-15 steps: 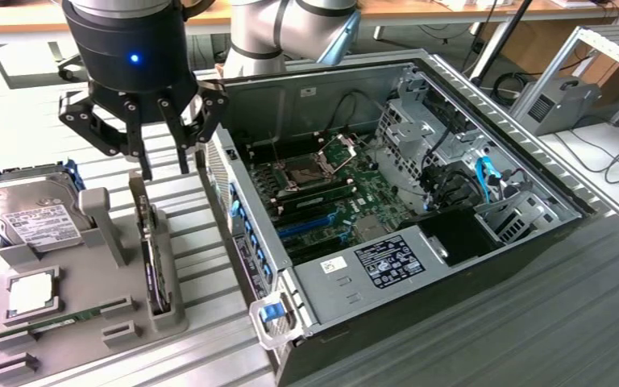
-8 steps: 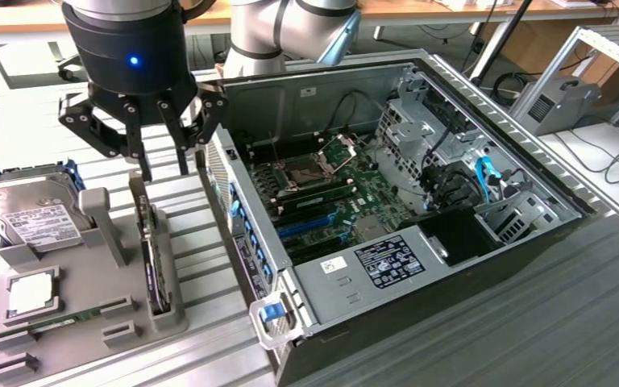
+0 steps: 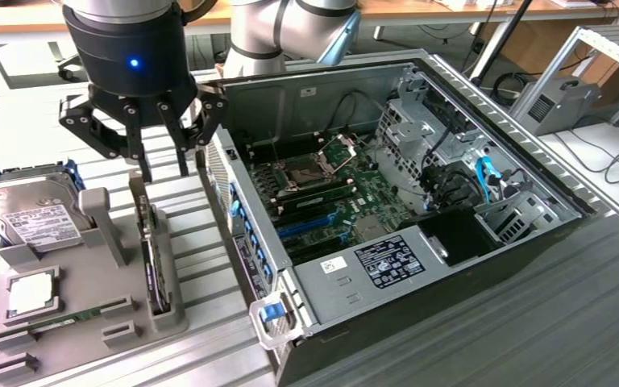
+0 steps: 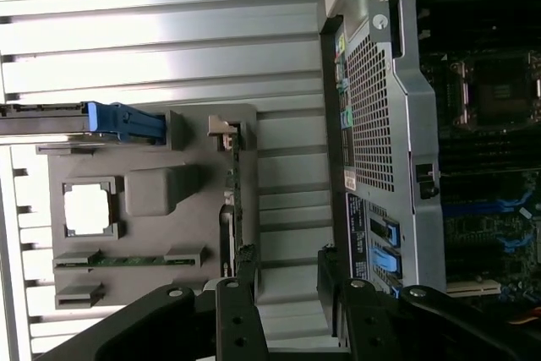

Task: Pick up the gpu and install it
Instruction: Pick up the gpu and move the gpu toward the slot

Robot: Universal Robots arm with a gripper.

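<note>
In the holder (image 3: 86,278), the gpu (image 3: 155,266) stands dark, edge-on.

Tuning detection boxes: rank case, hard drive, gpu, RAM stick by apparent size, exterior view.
1. case
2. hard drive
3. gpu, edge-on; as long but thinner
4. RAM stick

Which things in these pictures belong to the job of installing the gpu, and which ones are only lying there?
For the job:
- gpu, standing edge-on in the grey holder
- pincer, open, just above the gpu
- open computer case

Only lying there:
- hard drive
- square silver chip
- RAM stick
</note>
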